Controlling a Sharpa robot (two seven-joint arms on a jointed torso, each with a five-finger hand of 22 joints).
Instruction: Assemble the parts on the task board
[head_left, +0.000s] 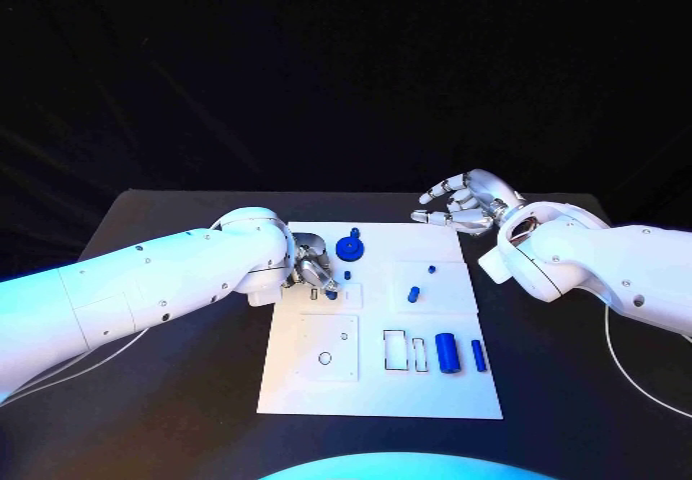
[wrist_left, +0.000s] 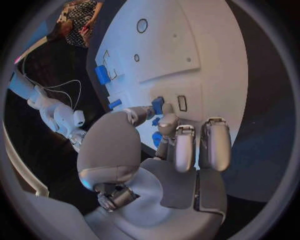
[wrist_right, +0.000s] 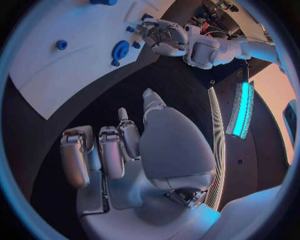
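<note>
The left silver hand (head_left: 312, 270) pinches a small blue plastic peg (wrist_left: 157, 105) over the flat white task board (head_left: 433, 400), around nine o'clock; tilted, it could jam. The right silver hand (head_left: 464, 203) hangs empty, fingers loosely apart.

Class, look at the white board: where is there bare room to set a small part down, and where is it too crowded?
Free: the board's near strip, below the square panel and the blue cylinder, and its right margin beside the small blue peg. Crowded: the far left corner, where the left hand sits beside the blue gear.
</note>
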